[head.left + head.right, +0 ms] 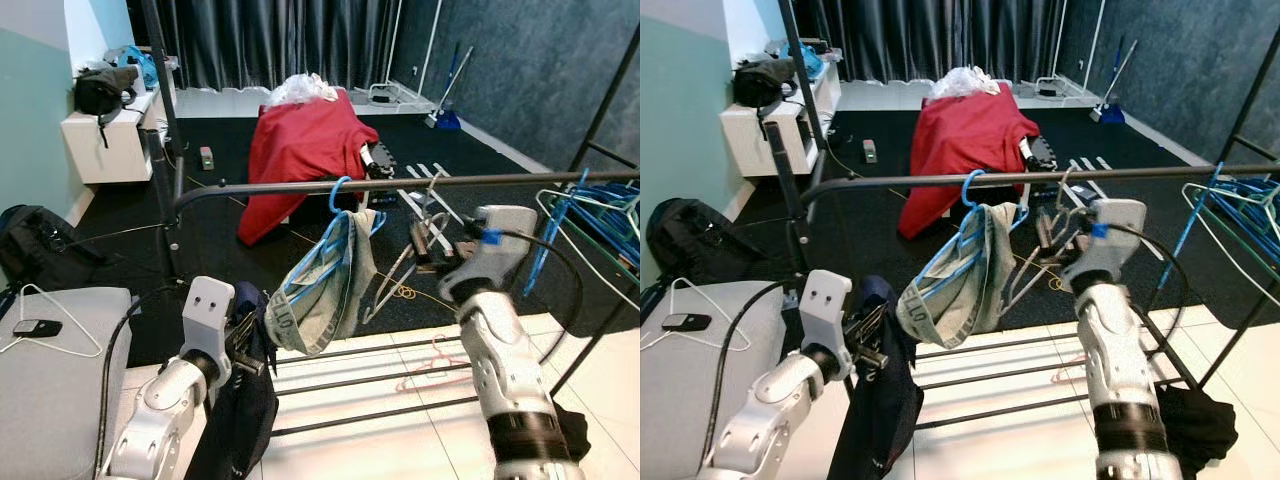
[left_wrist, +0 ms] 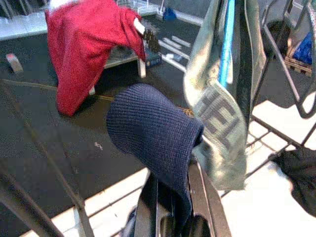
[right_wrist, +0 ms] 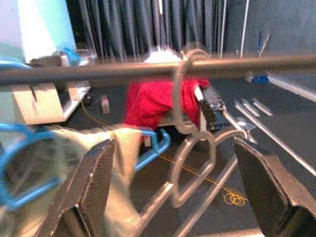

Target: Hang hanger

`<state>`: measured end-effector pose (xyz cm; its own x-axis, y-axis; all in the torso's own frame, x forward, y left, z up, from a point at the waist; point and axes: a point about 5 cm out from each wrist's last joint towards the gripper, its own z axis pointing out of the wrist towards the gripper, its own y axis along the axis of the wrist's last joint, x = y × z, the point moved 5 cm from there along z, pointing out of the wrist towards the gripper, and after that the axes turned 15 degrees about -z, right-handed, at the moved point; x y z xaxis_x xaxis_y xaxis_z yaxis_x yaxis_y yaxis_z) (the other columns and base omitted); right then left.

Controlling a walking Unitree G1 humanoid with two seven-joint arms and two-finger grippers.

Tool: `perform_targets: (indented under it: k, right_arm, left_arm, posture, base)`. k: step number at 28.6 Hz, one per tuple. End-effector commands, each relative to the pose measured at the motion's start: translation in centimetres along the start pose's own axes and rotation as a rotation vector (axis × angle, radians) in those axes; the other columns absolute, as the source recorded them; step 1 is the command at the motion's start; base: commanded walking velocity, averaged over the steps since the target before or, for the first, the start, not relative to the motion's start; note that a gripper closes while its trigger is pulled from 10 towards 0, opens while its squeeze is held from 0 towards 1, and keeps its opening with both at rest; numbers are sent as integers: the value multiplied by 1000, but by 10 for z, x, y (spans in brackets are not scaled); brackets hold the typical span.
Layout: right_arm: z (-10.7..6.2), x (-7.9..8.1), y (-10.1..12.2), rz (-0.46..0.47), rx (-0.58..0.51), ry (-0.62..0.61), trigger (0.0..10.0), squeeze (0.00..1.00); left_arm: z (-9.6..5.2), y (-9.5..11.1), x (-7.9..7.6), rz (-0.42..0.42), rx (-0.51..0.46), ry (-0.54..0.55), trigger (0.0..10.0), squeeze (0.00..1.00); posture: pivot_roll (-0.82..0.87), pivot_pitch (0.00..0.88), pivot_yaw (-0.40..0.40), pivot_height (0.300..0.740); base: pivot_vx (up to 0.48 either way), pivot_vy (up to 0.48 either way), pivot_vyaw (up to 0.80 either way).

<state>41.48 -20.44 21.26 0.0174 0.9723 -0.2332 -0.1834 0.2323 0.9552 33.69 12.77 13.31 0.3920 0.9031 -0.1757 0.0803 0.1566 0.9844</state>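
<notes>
Hooking over the rail (image 1: 300, 187), the grey hanger (image 3: 190, 148) hangs free between the right gripper (image 3: 173, 197)'s wide-spread fingers (apparently just released), while the left gripper (image 2: 173, 207) grips a navy garment (image 2: 153, 133) for later.

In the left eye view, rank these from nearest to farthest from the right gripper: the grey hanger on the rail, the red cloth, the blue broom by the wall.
1. Grey hanger: hooked on the rail just in front of the right gripper.
2. Red cloth: draped farther back, mid-room, toward the left.
3. Blue broom: farthest, against the right-hand wall.
</notes>
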Motion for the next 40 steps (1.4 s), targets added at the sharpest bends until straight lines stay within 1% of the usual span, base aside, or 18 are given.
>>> perform_targets:
  k: [1, 2, 4, 5, 7, 8, 10, 11, 13, 15, 20, 23, 29, 30, 34, 40]
  right_arm:
    - [1, -3, -9, 1, 42, -11, 10000, 0]
    - [7, -9, -12, -16, 82, -11, 10000, 0]
    - [7, -9, -12, -16, 82, -11, 10000, 0]
    - [13, -12, -15, -26, 117, -3, 10000, 0]
    - [13, -12, -15, -26, 117, -3, 10000, 0]
    - [16, -16, -17, -33, 140, 2, 10000, 0]
    - [16, -16, -17, -33, 140, 2, 10000, 0]
    - [20, -19, -18, -41, 167, 14, 10000, 0]
    - [20, -19, -18, -41, 167, 14, 10000, 0]
    - [28, -24, -18, -23, 198, 51, 10000, 0]
    - [33, -25, -11, -12, 184, 85, 10000, 0]
    - [37, -23, -5, -24, 160, 105, 10000, 0]
    - [39, -24, -3, -37, 156, 107, 10000, 0]
    - [39, -25, -1, -56, 155, 106, 10000, 0]
    - [41, -27, 3, -87, 147, 114, 10000, 0]
    - [43, -25, 6, -100, 138, 125, 10000, 0]
  left_arm:
    - [-2, 5, -2, 41, -3, -16, 10000, 0]
    - [-4, 5, -1, 53, 6, -25, 10000, 0]
    - [-4, 5, -1, 53, 6, -25, 10000, 0]
    - [-6, 4, 0, 63, 15, -32, 10000, 0]
    - [-6, 4, 0, 63, 15, -32, 10000, 0]
    - [-8, 5, 0, 75, 22, -42, 10000, 0]
    - [-8, 5, 0, 75, 22, -42, 10000, 0]
    - [-10, 6, 2, 91, 35, -53, 10000, 0]
    - [-10, 6, 2, 91, 35, -53, 10000, 0]
    - [-12, 6, 4, 110, 53, -69, 10000, 0]
    - [-12, 7, 6, 118, 59, -73, 10000, 0]
    - [-13, 9, 7, 122, 58, -74, 10000, 0]
    - [-15, 9, 6, 123, 62, -76, 10000, 0]
    - [-16, 9, 6, 124, 64, -79, 10000, 0]
    - [-17, 12, 4, 121, 59, -86, 10000, 0]
    - [-16, 15, 4, 127, 53, -92, 10000, 0]
  posture:
    - [-38, 88, -21, 740]
    - [-33, 103, -16, 740]
    - [-33, 103, -16, 740]
    - [-27, 118, -11, 740]
    - [-27, 118, -11, 740]
    - [-22, 139, -6, 740]
    - [-22, 139, -6, 740]
    - [-25, 162, 5, 740]
    - [-25, 162, 5, 740]
    - [-34, 182, 13, 740]
    - [-35, 192, 11, 740]
    - [-29, 201, 14, 740]
    - [-29, 205, 16, 740]
    - [-26, 211, 16, 740]
    - [-31, 214, 14, 740]
    - [-31, 205, 14, 740]
  base:
    - [0, 0, 0]
    - [0, 0, 0]
    - [0, 0, 0]
    - [0, 0, 0]
    - [0, 0, 0]
    - [0, 0, 0]
    - [0, 0, 0]
    - [0, 0, 0]
    - [0, 0, 0]
    - [0, 0, 0]
    - [0, 0, 0]
    - [0, 0, 0]
    - [0, 0, 0]
    - [0, 0, 0]
    - [0, 0, 0]
    - [0, 0, 0]
